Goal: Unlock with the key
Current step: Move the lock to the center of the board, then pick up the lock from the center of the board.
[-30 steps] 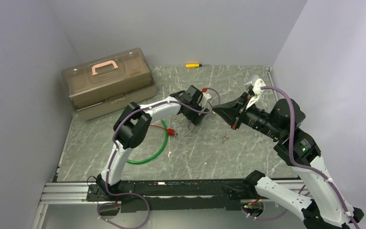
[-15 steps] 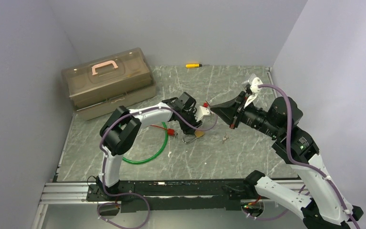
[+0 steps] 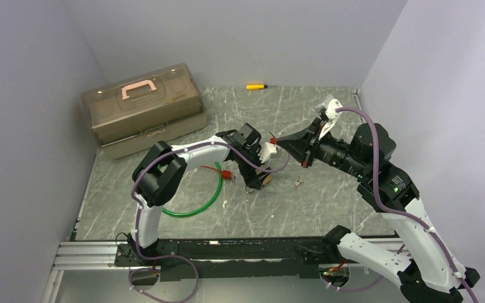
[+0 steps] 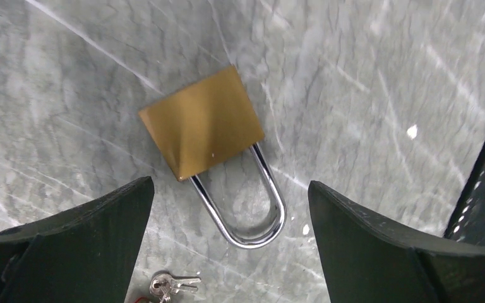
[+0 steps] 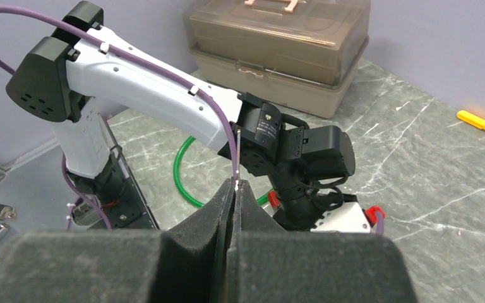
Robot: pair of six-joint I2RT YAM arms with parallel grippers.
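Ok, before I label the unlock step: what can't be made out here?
Padlock keyhole: the left wrist view shows only its flat face.
Keys: cut by that view's bottom edge.
Right gripper: shut; the closed jaws hide whether a key is pinched.
Small grey item: too small from the top.

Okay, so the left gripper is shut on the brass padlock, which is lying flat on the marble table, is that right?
Not quite. The left gripper is open, its jaws standing wide on either side of the brass padlock and not gripping it, as the left wrist view shows. The padlock does lie flat on the marble table.
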